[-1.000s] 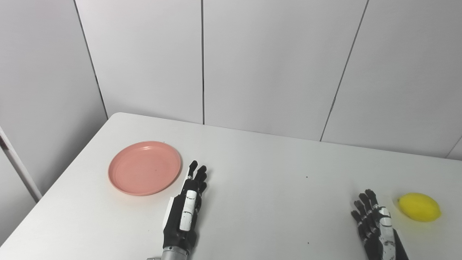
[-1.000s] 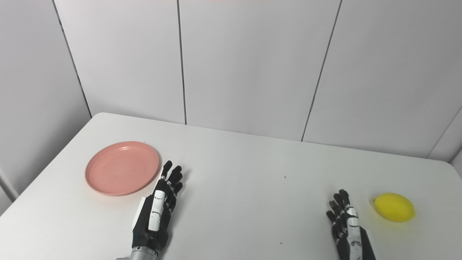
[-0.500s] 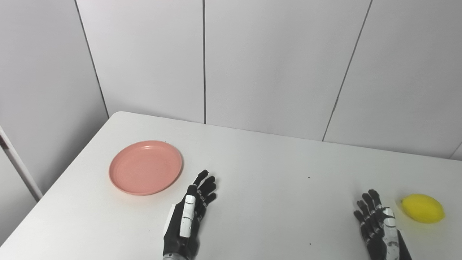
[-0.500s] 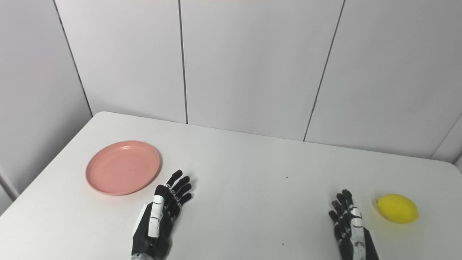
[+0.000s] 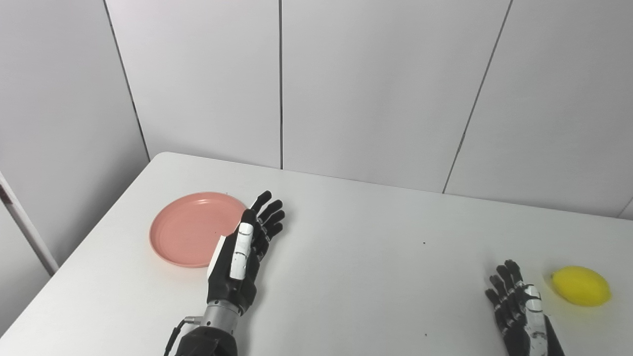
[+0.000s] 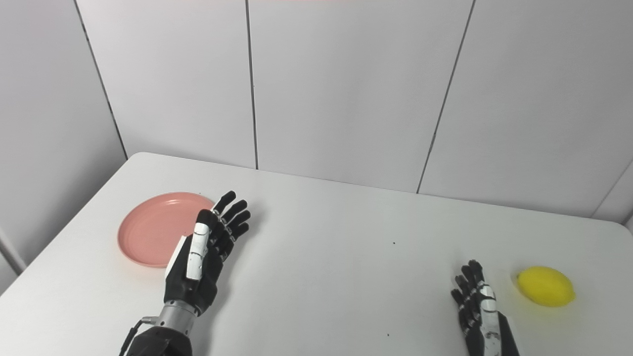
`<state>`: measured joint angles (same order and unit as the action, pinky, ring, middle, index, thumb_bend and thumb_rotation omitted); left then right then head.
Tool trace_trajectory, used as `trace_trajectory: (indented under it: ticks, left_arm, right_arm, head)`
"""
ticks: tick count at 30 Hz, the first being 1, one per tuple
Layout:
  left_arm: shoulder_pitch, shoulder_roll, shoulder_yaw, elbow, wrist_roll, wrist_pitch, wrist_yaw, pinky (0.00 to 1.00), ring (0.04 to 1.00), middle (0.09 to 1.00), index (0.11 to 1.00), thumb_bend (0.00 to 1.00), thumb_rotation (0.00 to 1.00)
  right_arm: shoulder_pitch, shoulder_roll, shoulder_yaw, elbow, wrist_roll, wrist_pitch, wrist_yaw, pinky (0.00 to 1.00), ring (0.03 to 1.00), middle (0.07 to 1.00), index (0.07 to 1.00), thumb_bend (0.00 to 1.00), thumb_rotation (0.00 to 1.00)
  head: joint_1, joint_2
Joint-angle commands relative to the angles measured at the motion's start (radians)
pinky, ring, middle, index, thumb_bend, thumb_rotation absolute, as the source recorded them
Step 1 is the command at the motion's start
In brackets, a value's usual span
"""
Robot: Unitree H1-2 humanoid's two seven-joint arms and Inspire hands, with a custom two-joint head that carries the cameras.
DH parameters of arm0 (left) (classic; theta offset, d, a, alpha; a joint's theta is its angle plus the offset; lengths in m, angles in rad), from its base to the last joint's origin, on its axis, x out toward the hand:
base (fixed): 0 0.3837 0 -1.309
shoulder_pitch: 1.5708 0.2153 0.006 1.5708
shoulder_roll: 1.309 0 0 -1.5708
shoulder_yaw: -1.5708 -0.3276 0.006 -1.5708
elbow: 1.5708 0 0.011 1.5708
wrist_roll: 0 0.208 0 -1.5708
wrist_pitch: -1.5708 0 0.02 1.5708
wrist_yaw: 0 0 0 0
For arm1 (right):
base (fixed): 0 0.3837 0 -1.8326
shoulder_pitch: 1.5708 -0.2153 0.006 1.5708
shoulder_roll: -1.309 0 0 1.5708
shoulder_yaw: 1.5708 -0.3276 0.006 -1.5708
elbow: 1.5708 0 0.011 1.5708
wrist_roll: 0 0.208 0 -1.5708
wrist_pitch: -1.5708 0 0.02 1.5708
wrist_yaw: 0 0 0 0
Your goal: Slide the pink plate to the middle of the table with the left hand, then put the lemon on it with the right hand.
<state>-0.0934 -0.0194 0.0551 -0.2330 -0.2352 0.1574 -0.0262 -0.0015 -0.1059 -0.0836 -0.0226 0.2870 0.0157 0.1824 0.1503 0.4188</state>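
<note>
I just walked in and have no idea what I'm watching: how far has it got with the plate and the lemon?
Nothing is finished yet. The pink plate sits near the table's left side, not its middle. The open left hand is raised in front of the plate's right edge; whether it touches is unclear. The lemon lies at the far right, beside the open, empty right hand. Sliding the plate and placing the lemon both remain.

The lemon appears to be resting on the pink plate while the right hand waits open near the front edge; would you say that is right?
Not quite. The lemon lies on the bare table at far right, well away from the pink plate, as the left eye view shows. The right hand does wait open beside it.
</note>
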Motion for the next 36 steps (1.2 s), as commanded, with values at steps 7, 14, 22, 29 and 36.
trace_trajectory:
  ticks: [7, 14, 22, 29, 36]
  left_arm:
    - [-0.116, 0.047, 0.056, -0.107, -0.004, 0.094, 0.034, 0.89, 0.869, 0.873, 0.866, 0.86, 0.94]
    - [-0.171, 0.131, 0.120, -0.056, -0.031, 0.059, -0.005, 0.82, 0.817, 0.815, 0.786, 0.86, 0.91]
    - [-0.231, 0.261, 0.188, 0.125, -0.062, -0.033, -0.067, 0.85, 0.830, 0.847, 0.805, 0.87, 0.88]
    - [-0.276, 0.327, 0.230, 0.243, -0.060, -0.078, -0.070, 0.84, 0.833, 0.848, 0.811, 0.87, 0.85]
    - [-0.310, 0.371, 0.270, 0.309, -0.070, -0.114, -0.076, 0.80, 0.837, 0.861, 0.825, 0.85, 0.85]
  right_arm:
    - [0.063, 0.022, 0.008, 0.054, 0.013, 0.024, 0.003, 1.00, 1.000, 0.992, 0.982, 0.68, 1.00]
    - [0.067, 0.024, 0.012, 0.048, 0.004, 0.028, -0.004, 1.00, 1.000, 0.979, 0.975, 0.68, 1.00]
    - [0.067, 0.033, 0.012, 0.055, -0.005, 0.011, -0.009, 1.00, 0.998, 0.964, 0.960, 0.70, 1.00]
    - [0.069, 0.037, 0.014, 0.046, -0.008, 0.016, -0.011, 1.00, 0.995, 0.958, 0.962, 0.71, 1.00]
    - [0.066, 0.034, 0.011, 0.058, -0.003, 0.004, 0.002, 1.00, 0.997, 0.959, 0.964, 0.71, 1.00]
  head:
    - [-0.003, 0.002]
    - [-0.008, 0.001]
    - [-0.017, 0.001]
    - [-0.027, 0.004]
    - [-0.028, 0.004]
